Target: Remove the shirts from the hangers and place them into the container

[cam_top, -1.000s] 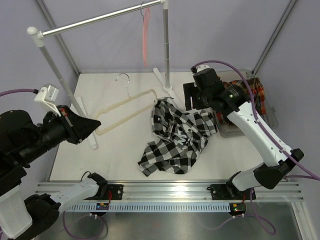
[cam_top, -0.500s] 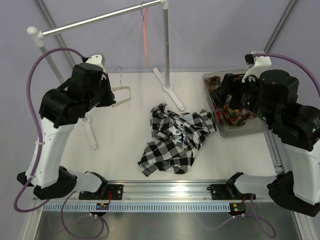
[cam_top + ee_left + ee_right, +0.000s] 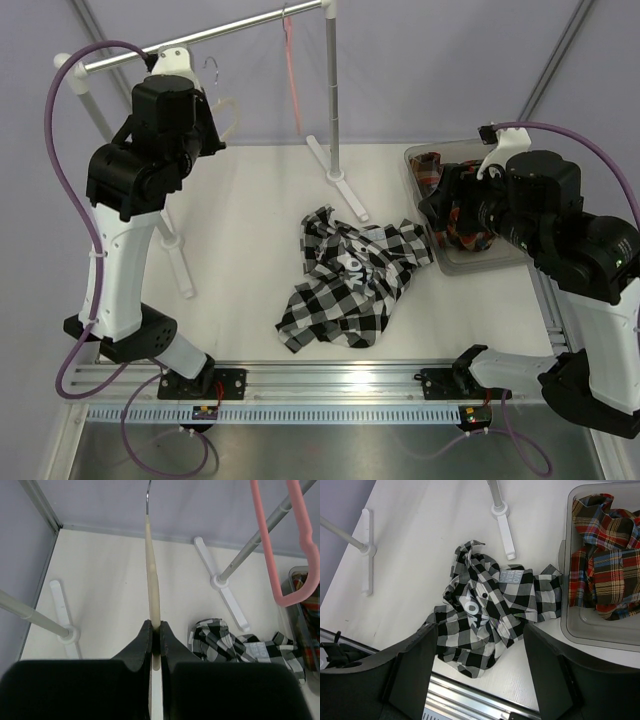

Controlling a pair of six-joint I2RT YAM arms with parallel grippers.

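left claw (image 3: 155,630), raised at the far left, is closed tight on the cream hanger (image 3: 151,570), which stands edge-on between its fingers with the metal hook uppermost and close to the rail (image 3: 250,25); whether hook and rail touch cannot be told. the pink hanger (image 3: 293,80) hangs bare from the rail, further to the right. right claw (image 3: 480,630) hovers above the right side of the desk (image 3: 250,230) with its fingers spread wide and nothing between them. the black-and-white shirt (image 3: 485,610) lies crumpled on the middle of the desk, off any hanger, with its right edge touching the left wall of the bin (image 3: 567,610). the red and orange plaid shirt (image 3: 605,555) lies bunched inside the bin, which sits at the far right of the desk.
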